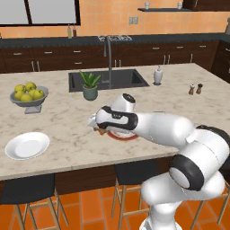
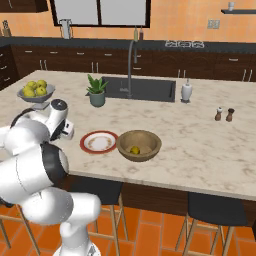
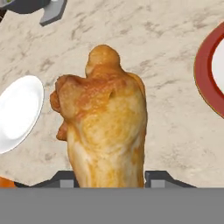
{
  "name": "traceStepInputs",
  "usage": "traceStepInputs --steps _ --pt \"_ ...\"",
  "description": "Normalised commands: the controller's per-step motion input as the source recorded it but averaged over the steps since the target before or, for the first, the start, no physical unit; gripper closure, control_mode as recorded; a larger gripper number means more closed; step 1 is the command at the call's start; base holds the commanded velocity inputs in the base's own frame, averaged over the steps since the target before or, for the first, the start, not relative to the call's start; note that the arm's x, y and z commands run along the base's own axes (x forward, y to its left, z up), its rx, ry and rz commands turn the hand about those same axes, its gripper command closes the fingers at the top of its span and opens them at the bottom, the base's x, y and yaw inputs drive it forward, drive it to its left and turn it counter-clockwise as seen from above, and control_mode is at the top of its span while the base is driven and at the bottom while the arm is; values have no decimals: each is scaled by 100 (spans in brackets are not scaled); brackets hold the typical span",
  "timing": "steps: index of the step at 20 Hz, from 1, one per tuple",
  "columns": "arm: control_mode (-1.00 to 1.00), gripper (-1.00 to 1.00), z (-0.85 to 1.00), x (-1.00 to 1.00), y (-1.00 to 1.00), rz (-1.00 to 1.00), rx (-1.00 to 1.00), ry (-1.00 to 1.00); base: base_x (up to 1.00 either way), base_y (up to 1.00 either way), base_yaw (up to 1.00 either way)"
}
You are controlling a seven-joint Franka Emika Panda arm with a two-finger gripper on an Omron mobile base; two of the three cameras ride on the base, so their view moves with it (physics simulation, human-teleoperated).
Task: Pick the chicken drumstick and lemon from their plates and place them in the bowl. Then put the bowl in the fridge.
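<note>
Between the jaws, seen in the hand view, sits the chicken drumstick (image 3: 105,122); the jaws are clamped on its thick lower end, one finger (image 3: 65,179) showing on each side, and the knobbly end points away from the hand. Below it lies bare marble bench (image 3: 170,65), with the white plate (image 3: 19,111) to one side of that view and the red-rimmed plate (image 3: 208,70) at the opposite edge.

From the left base view, the arm (image 1: 179,134) rises at the lower right, folds at a dark elbow and reaches leftward and low over the near part of the bench, the hand held over bare bench to the left of the red-rimmed plate (image 1: 123,135), which it largely hides. The drumstick shows there only as a small brown patch under the wrist (image 1: 101,131).

From the right base view, the red-rimmed plate (image 2: 99,142) lies bare, touching or just beside the bowl (image 2: 139,145) on its right. The lemon (image 2: 134,149) rests inside the bowl. Farther off stand a potted plant (image 2: 97,91), a grey fruit bowl (image 2: 36,92) and the sink (image 2: 141,88).
</note>
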Motion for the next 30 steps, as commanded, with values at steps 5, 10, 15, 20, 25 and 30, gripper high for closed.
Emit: traceStepInputs --steps 5,10,15,20,25,30 --pt "-100 100 35 -1 -85 -13 -31 11 0 0 0" --pt "-100 100 29 0 -97 -17 -24 27 0 0 0" --pt "-100 100 17 24 -100 -7 -2 42 0 0 0" --pt "-100 100 -56 21 -98 0 3 12 0 0 0" --pt "-100 100 -47 8 -91 0 1 0 0 0 0" --pt "-100 100 0 23 -57 4 -1 -11 0 0 0"
